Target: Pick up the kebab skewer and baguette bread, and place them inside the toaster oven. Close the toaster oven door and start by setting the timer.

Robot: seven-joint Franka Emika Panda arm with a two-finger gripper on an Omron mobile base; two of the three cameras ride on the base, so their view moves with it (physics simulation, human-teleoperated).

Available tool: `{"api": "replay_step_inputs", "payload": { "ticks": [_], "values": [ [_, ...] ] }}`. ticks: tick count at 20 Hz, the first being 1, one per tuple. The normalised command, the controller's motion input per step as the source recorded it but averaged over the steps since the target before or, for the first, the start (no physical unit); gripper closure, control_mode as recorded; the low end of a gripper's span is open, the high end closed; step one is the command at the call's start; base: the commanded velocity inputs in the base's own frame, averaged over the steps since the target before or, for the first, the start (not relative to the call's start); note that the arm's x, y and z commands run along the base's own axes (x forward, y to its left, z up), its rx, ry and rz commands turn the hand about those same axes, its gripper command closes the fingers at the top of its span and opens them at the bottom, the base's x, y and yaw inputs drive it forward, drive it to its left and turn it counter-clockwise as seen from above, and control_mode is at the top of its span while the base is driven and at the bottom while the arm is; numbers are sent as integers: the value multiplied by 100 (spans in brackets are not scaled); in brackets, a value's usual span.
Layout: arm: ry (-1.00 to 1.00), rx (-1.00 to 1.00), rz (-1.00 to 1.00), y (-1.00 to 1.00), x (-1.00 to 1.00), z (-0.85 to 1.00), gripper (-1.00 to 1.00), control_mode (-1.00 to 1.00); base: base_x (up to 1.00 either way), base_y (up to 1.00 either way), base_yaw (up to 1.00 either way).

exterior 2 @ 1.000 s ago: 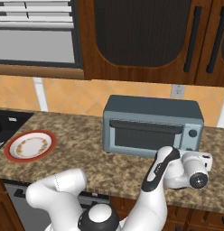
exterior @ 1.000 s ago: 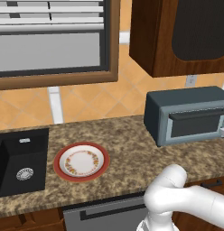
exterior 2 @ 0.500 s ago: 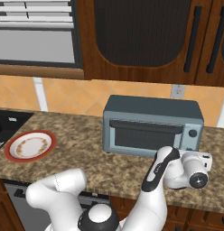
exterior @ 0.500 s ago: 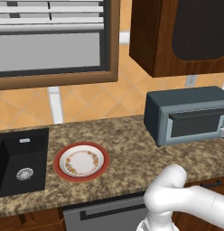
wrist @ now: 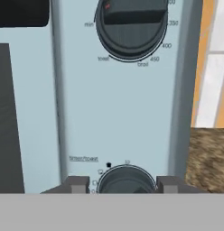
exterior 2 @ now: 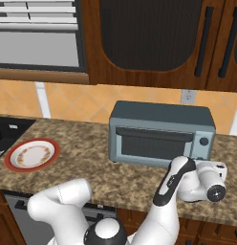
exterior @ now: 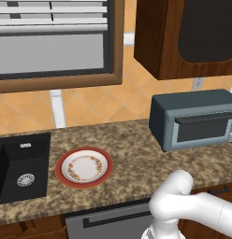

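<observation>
Two end effector (wrist: 119,184) fingertips astride the toaster oven's (exterior 2: 161,132) lower dial (wrist: 126,179) up close, contact unclear.

- A speckled brown granite counter (exterior: 136,154) is running along the wall, above dark wood lower cabinets (exterior 2: 213,229).
- Orange diagonal tiles (exterior: 90,107) are covering the backsplash, with a white outlet (exterior 2: 188,96) set in them.
- A wood-framed window (exterior: 57,42) with white blinds is sitting at the left.
- Dark brown wall cabinets (exterior 2: 154,38) are hanging above.
- A black sink (exterior: 19,168) is lying beside a red-rimmed plate (exterior: 84,167).
</observation>
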Motion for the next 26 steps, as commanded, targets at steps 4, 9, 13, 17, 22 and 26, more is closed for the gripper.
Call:
{"api": "replay_step_inputs", "payload": {
  "ticks": [4, 9, 13, 17, 22, 26],
  "values": [
    [0, 0, 3, 2, 0, 0, 100, -100, 0, 0, 0],
    [0, 0, 0, 0, 0, 0, 100, -100, 0, 0, 0],
    [0, 1, 0, 0, 0, 0, 100, -100, 0, 0, 0],
    [0, 9, -1, 0, 0, -2, 100, -100, 0, 0, 0],
    [0, 15, -3, 0, 0, -1, 100, -100, 0, 0, 0],
    [0, 16, -5, 0, 0, -1, 100, -100, 0, 0, 0]
  ]
}}
